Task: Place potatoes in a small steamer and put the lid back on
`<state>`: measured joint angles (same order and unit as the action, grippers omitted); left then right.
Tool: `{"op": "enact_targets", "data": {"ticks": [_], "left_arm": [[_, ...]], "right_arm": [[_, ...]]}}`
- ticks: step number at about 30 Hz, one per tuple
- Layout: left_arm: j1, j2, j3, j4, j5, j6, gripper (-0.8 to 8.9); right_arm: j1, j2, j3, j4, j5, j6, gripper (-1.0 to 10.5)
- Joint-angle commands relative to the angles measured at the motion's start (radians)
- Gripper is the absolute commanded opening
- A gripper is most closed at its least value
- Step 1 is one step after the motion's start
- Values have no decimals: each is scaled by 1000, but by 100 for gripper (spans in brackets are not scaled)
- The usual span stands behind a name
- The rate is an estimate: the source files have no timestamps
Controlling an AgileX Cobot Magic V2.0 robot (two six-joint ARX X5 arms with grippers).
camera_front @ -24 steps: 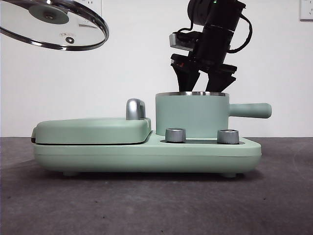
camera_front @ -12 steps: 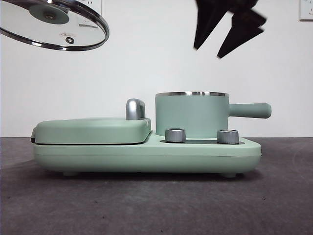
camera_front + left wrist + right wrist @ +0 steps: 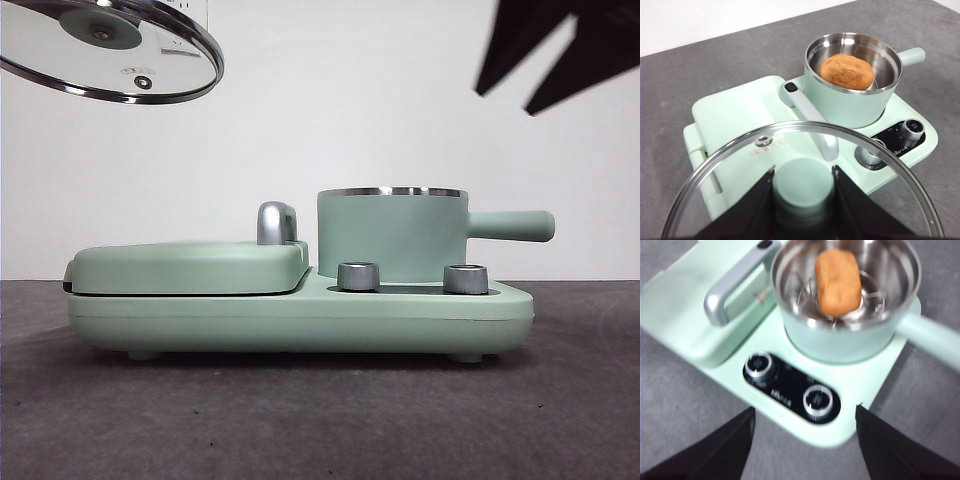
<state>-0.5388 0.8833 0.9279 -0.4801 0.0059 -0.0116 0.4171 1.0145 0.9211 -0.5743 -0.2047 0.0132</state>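
Risen clear, right pincer (image 3: 548,75) hangs beyond small steamer (image 3: 392,235) rim.

Lid (image 3: 790,165): I see a small reddish mark printed on the glass beside the steam hole, too small for me to read.
Lid from the front (image 3: 110,50): I make out a faint reddish trace near the hole, nothing legible.
Panel (image 3: 790,390): I see tiny white print on the black strip between and beside the two dials (image 3: 817,401); it is blurred, and I cannot read a word.
Panel from the left wrist (image 3: 900,142): I see white marks beside the dial, too small for me to read.
Cover (image 3: 757,295): I see a faint brownish mark under the handle, unreadable.
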Motion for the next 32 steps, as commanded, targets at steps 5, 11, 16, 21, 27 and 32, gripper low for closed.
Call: {"op": "enact_targets", "data": {"ticks": [5,11,16,21,27,32], "left_arm": [[-25,53,14,112,2,-1,9],[-78,175,14,269,2,-1,9],[-123,310,16,480,2,-2,9],[-153,455,64,609,2,-5,9],[-169,649,233,615,2,5,9],[-169,792,390,614,2,30,9]], "right_arm": [[5,-244,-186,20,60,34,307],[5,-428,-280,4,76,36,307],[5,-505,-286,-59,125,41,307],[5,-521,-286,-108,154,40,308],[5,-520,-286,-122,154,40,308],[5,-520,-286,-122,161,39,308]]}}
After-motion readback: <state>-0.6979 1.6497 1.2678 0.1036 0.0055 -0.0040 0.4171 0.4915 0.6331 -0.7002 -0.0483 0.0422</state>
